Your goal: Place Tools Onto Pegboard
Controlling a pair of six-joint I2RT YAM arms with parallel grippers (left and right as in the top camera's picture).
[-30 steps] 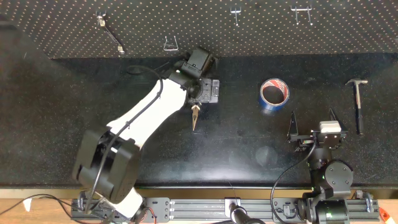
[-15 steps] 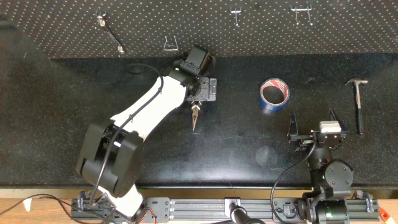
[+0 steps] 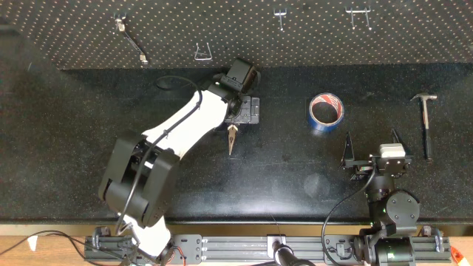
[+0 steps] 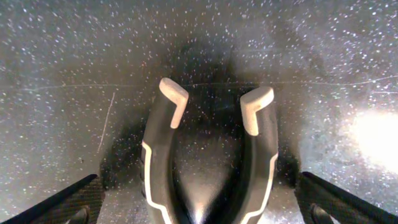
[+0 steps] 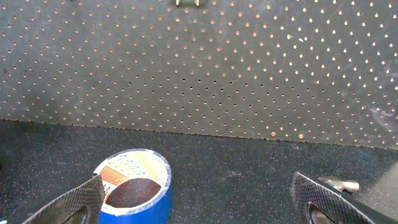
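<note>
The pliers (image 4: 160, 155) lie flat on the table (image 4: 56, 74), their handles between the left jaws, which stand spread wide. Likely stiff, weighty steel; the rubbery grips suit pinching both handles midway.

Left arm (image 3: 185, 125) white with black joints (image 3: 137, 181) (cables (image 3: 166, 83) black too).

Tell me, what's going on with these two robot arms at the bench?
The left gripper is down over a pair of pliers lying on the black tabletop. Its fingers are open on either side of the handles, not yet gripping. The right gripper sits open near its base. A blue tape roll and a hammer lie on the table's right side. A slim metal tool already hangs on the pegboard.
</note>
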